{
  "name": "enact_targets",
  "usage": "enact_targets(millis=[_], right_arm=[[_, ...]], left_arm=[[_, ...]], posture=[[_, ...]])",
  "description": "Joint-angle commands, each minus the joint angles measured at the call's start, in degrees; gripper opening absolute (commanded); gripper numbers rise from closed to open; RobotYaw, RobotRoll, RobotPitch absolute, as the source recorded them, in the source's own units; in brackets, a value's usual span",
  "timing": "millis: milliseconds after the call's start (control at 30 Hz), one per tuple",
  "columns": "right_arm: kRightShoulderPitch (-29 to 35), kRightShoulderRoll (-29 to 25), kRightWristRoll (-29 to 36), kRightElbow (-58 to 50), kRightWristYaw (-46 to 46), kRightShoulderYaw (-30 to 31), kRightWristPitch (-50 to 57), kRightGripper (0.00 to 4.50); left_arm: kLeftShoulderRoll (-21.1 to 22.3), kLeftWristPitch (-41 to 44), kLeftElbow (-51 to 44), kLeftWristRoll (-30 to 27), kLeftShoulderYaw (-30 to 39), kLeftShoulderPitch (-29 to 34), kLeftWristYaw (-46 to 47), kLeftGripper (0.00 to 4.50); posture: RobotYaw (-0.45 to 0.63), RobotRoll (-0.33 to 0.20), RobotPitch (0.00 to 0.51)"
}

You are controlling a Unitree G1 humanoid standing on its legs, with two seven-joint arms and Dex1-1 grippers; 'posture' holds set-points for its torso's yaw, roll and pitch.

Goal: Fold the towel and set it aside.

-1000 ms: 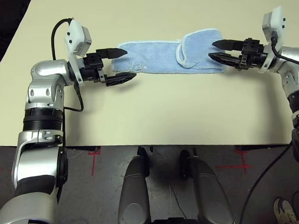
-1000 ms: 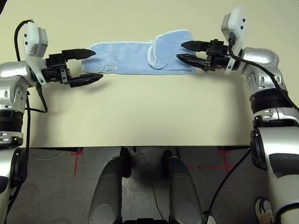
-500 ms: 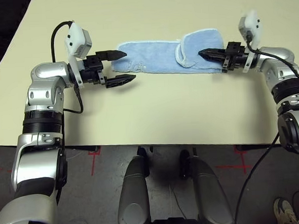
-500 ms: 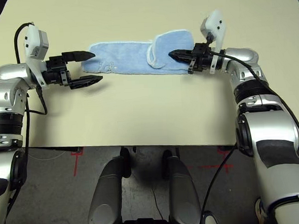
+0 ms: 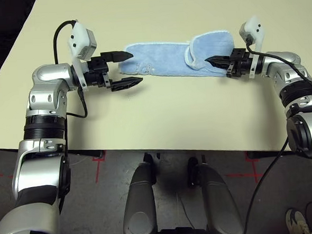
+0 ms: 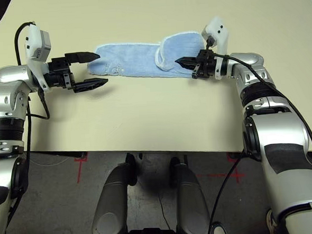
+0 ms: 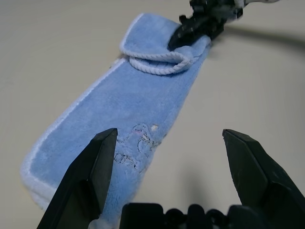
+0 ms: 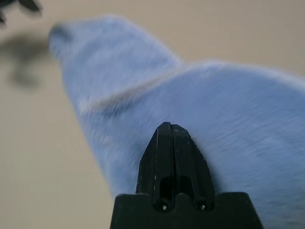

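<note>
Your right gripper [image 5: 214, 61] presses with closed fingers on the towel [image 5: 163, 58] at its folded end — smooth the fold gently, the left gripper's fingers spread beside the other end on the table [image 5: 161, 111].

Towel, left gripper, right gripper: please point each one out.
towel [image 5: 158, 59], left eye view, flat middle of the cloth.
left gripper [image 5: 133, 68], left eye view, midway between its open fingertips.
right gripper [image 6: 178, 61], right eye view, closed fingertips at the towel's folded end.
</note>
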Motion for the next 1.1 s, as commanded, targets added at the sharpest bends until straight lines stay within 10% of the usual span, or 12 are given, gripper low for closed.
enact_targets(millis=[33, 700, 1100], right_arm=[[-0.88, -0.62, 1.45, -1.49, -3.24, -2.25, 1.71, 0.05], [-2.88, 7.59, -7.23, 3.18, -32.78, 2.34, 8.56, 0.05], [-2.08, 5.05, 2.41, -2.26, -16.98, -5.82, 5.2, 0.05]], left_arm=[[0.14, 0.18, -0.67, -0.4, -0.14, 1.0, -0.13, 4.5], [0.45, 1.54, -2.0, -0.5, -0.28, 1.34, 0.17, 4.5], [-0.05, 1.9, -1.81, -0.86, 0.23, 1.66, 1.26, 4.5]], posture=[[0.1, 0.0, 0.32], [0.1, 0.0, 0.322], [0.09, 0.0, 0.316]])
